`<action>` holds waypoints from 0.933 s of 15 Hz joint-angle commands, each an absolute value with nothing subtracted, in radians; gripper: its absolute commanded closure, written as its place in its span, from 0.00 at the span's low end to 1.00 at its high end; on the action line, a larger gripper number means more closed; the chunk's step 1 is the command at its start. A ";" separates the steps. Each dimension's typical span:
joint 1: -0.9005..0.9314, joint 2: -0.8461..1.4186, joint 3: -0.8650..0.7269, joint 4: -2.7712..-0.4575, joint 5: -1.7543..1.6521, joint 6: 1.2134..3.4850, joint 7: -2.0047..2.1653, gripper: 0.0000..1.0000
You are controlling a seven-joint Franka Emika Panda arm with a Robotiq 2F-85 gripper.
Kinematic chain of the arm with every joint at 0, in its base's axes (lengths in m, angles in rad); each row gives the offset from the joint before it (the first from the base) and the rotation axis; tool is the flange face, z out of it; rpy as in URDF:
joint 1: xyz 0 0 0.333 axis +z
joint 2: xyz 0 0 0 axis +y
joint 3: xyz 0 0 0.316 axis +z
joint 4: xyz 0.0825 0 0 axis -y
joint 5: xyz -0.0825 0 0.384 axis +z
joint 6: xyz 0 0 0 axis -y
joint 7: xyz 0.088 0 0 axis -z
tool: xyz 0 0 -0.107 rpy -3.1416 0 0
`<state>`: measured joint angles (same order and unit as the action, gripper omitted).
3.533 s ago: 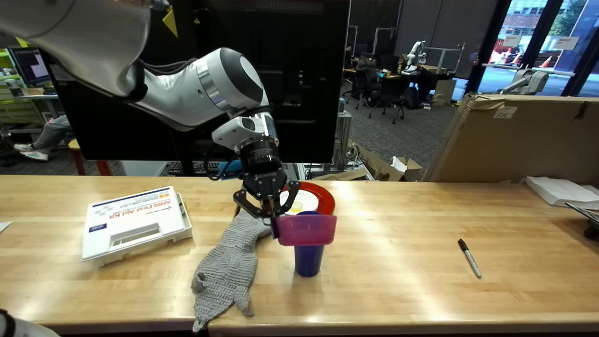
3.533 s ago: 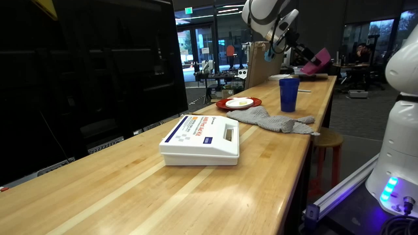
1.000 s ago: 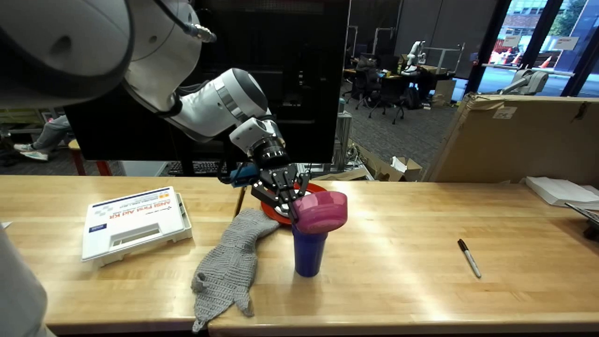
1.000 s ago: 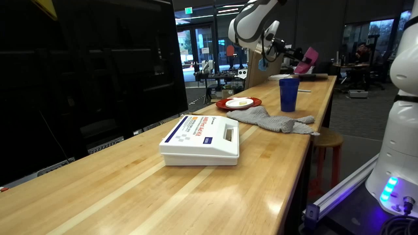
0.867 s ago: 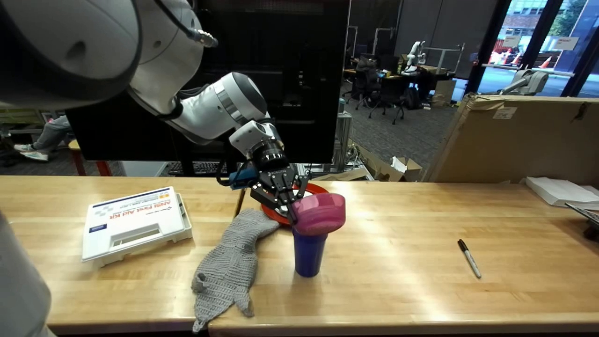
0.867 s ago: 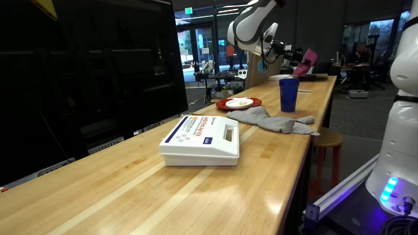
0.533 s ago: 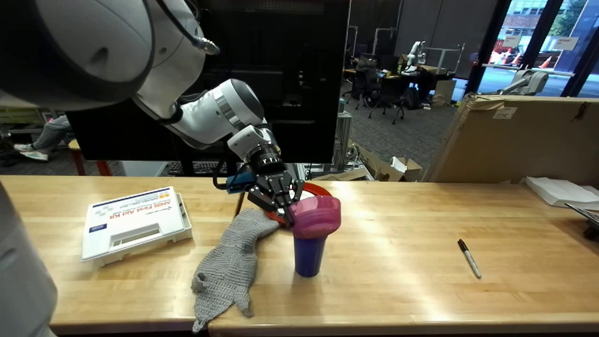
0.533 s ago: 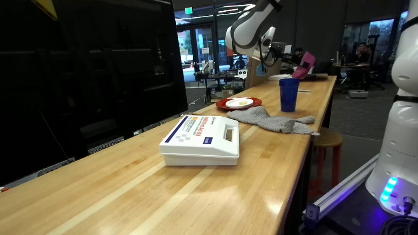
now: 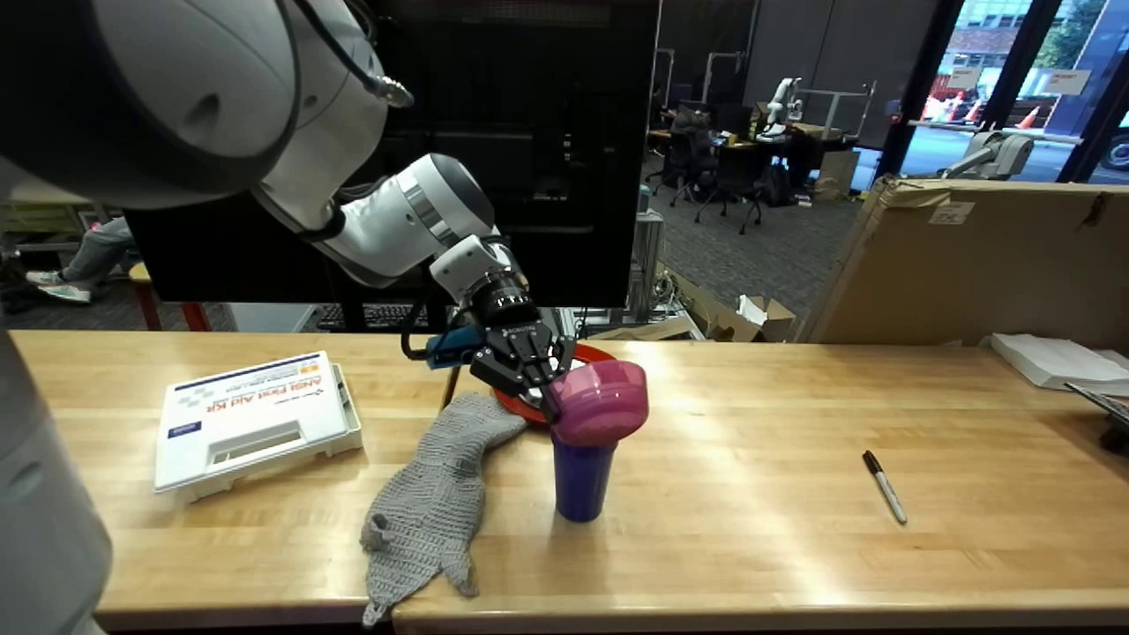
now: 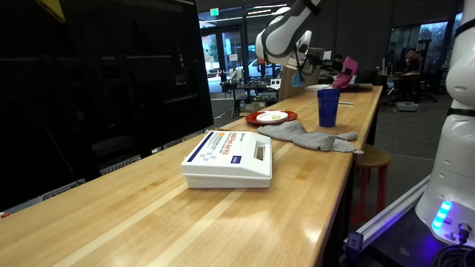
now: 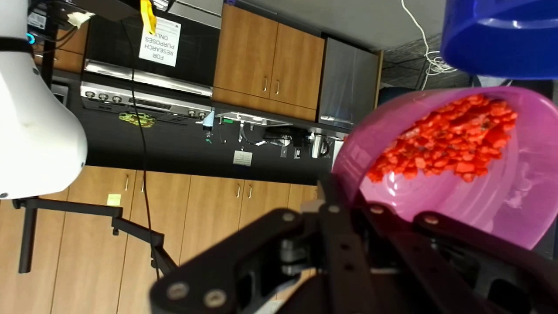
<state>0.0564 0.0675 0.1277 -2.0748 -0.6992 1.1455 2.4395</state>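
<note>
Pink bowl (image 9: 604, 404): hung above the tabletop (image 9: 750, 494), strongly tilted. A few seconds earlier it had shown mostly its side wall; since then its underside had swung into sight in an exterior view, and in the last instant it had lifted slightly.
First aid kit (image 9: 251, 414): lay left of the rest, between the tabletop's far and robot-side edges, unmoved.
Grey cloth (image 9: 432, 494): stretched across the tabletop's seam, its tip at the robot-side edge.
Gripper (image 9: 549, 401): had its fingers clamped on the bowl's rim.
Red plate (image 10: 293, 115): sat near the far edge, with a white plate (image 10: 265, 118) on it.
Blue cup (image 9: 580, 481): stood upright, nearer the robot-side edge, its mouth hidden by the bowl in an exterior view; contact could not be told.
Red pieces (image 11: 444, 141): rested inside the bowl, on the side toward the cup in the wrist view. Tilting, it seemed, had gathered them there; whether any had left could not be told.
Marker (image 9: 885, 487): lay farther right, well apart from the cup.
</note>
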 commanded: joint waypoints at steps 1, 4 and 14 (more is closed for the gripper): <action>0.078 0.074 0.114 -2.053 -0.731 1.103 2.417 0.99; 0.079 0.081 0.114 -2.053 -0.737 1.094 2.409 0.99; 0.086 0.110 0.115 -2.057 -0.760 1.054 2.384 0.99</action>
<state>0.0641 0.1038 0.1277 -2.0698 -0.7351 1.0948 2.4042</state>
